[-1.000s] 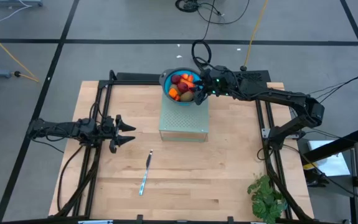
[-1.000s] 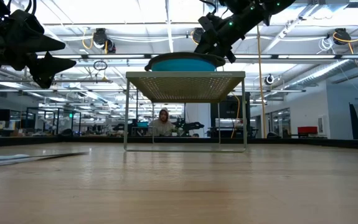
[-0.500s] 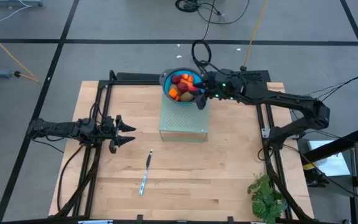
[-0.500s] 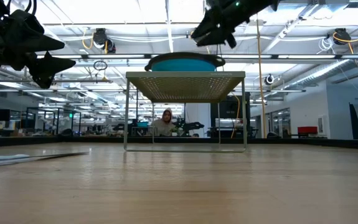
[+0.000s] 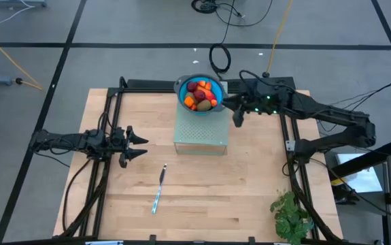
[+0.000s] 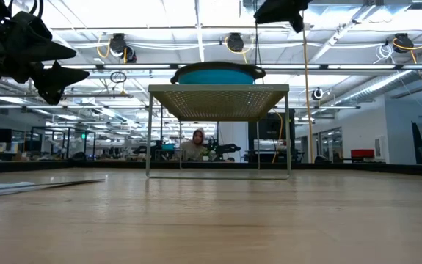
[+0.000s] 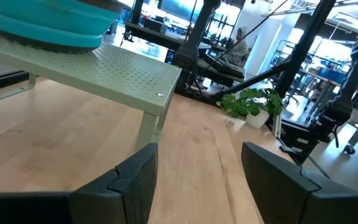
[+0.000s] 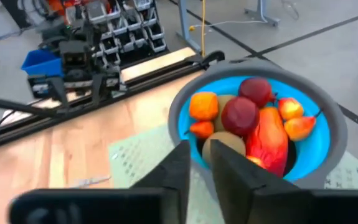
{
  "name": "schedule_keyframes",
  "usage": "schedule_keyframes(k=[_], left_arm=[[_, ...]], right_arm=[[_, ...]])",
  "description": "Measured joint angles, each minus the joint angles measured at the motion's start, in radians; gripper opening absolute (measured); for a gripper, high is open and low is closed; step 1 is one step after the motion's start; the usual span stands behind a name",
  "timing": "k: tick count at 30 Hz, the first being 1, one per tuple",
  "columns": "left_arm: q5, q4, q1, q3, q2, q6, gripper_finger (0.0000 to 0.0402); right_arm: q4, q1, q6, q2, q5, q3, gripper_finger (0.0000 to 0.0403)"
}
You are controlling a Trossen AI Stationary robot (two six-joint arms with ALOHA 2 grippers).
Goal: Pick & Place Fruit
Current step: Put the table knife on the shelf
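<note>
The fruit lies heaped in a blue bowl with a grey rim. The bowl stands on a pale green perforated stand at the table's far middle. In the right wrist view I see dark maroon balls, a red-orange oblong, an olive-brown oval and small orange pieces. My right gripper hovers just right of the bowl and higher than it, its fingers nearly together with nothing between them. My left gripper waits open at the table's left side.
A slim silver knife lies on the wood near the table's middle front. A green leafy plant stands at the near right corner. Black rails run along the table's left and right sides. A person sits far off in the room.
My right gripper has drawn back from over the bowl toward the table's right edge and risen; in the low view it has climbed to the picture's top. The fruit and the bowl have stayed in place.
</note>
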Motion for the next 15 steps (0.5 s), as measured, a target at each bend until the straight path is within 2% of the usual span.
schedule_keyframes(k=[5, 15], left_arm=[[0.000, 0.000, 0.000, 0.000, 0.000, -0.012, 0.0232], [0.000, 0.000, 0.000, 0.000, 0.000, -0.020, 0.0232]], right_arm=[[-0.072, 0.031, -0.001, -0.055, 0.000, 0.000, 0.0007], [-0.162, 0.087, 0.014, -0.166, 0.000, -0.035, 0.0003]])
